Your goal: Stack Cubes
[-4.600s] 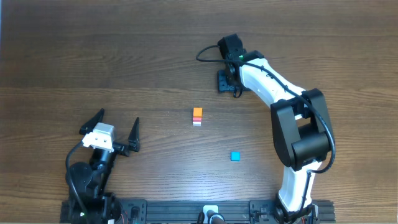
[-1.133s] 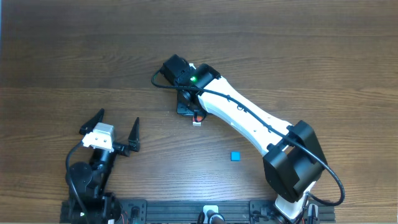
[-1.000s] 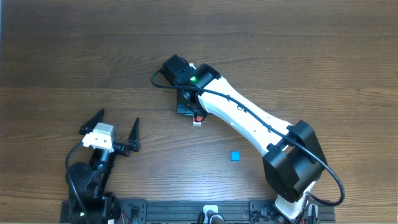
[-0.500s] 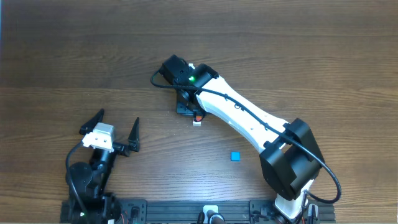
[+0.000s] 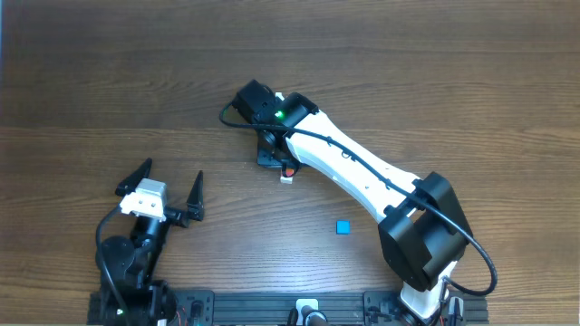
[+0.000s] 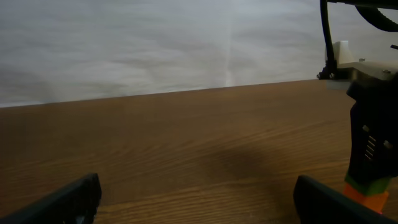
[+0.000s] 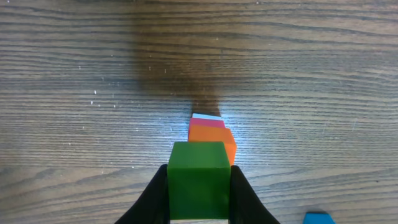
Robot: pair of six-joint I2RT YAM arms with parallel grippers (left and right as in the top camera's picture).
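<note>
The brown wooden table carries two arms and, by my count, five cubes. At the left, the left gripper sits near its base with its two fingers spread wide and nothing between them. Toward the middle, the right gripper is clamped on the one green cube, holding it directly over a stack of three: orange cube on top, red cube under it, white cube lowest (in the left wrist view green looks set against orange, though I cannot tell whether they truly touch). To the right, nearer the bases, one blue cube lies alone, well apart from the stack.
</note>
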